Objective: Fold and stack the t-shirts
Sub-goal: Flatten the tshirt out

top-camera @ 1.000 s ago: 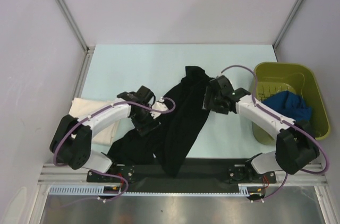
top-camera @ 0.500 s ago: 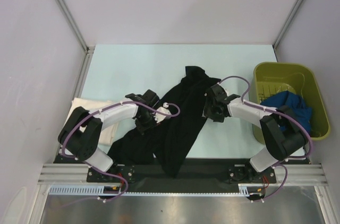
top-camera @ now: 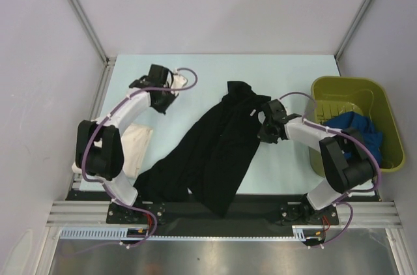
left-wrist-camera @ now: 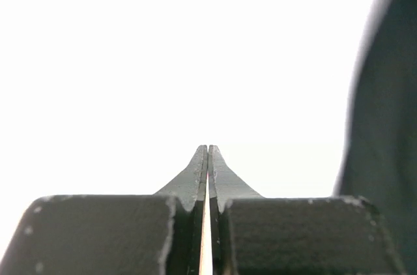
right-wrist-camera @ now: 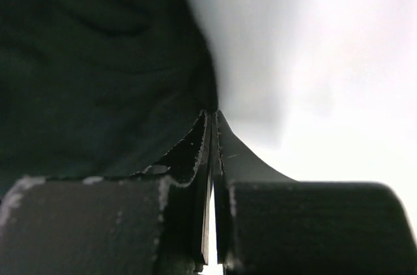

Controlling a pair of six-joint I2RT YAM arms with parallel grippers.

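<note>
The black t-shirt (top-camera: 218, 151) lies crumpled in a long diagonal strip across the middle of the table, and its near end hangs over the front edge. My right gripper (top-camera: 264, 128) (right-wrist-camera: 214, 115) is shut with its tips against the shirt's right edge (right-wrist-camera: 98, 60). Whether cloth is pinched does not show. My left gripper (top-camera: 158, 86) (left-wrist-camera: 208, 148) is shut on nothing, at the back left of the table and away from the shirt. A cream t-shirt (top-camera: 135, 148) lies folded at the left, partly under the left arm. The blue t-shirt (top-camera: 355, 128) sits in the bin.
An olive-green plastic bin (top-camera: 386, 109) stands at the right edge of the table. White walls and metal posts close in the back and sides. A dark blurred shape (left-wrist-camera: 384, 125) fills the right edge of the left wrist view.
My left arm swung from the black shirt's left side to the back left of the table and shut. My right gripper lowered to the shirt's right edge and shut. The shirt's middle has spread wider.
</note>
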